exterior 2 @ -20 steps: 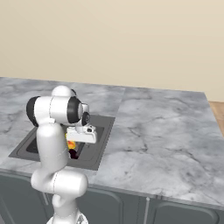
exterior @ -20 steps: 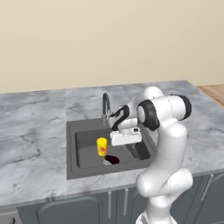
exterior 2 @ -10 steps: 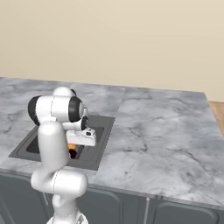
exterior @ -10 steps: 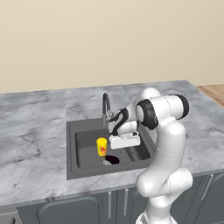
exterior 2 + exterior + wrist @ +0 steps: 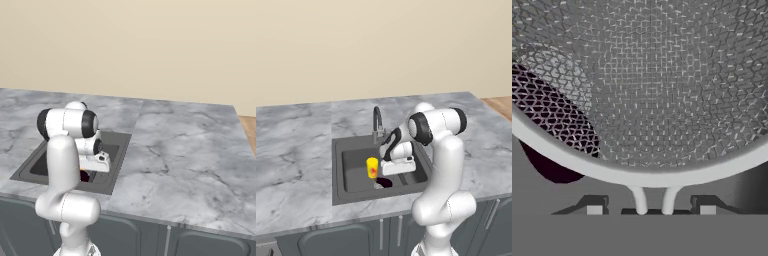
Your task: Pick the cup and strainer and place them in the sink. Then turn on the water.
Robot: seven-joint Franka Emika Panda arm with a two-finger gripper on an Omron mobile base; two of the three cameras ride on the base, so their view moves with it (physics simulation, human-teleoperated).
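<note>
Hovering low inside the sink (image 5: 338,170), close to its right wall, leaving little room. Gripper (image 5: 647,210) open around the strainer's stem (mesh head up close). Cup (image 5: 372,167) standing upright in the basin.

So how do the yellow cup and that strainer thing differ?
The cup is solid bright yellow with a red-orange mark; the strainer is see-through grey mesh in a pale rim. The cup stands upright by itself in the sink; the strainer sits right in front of the gripper, between its fingertips. Both are over the dark basin.
</note>
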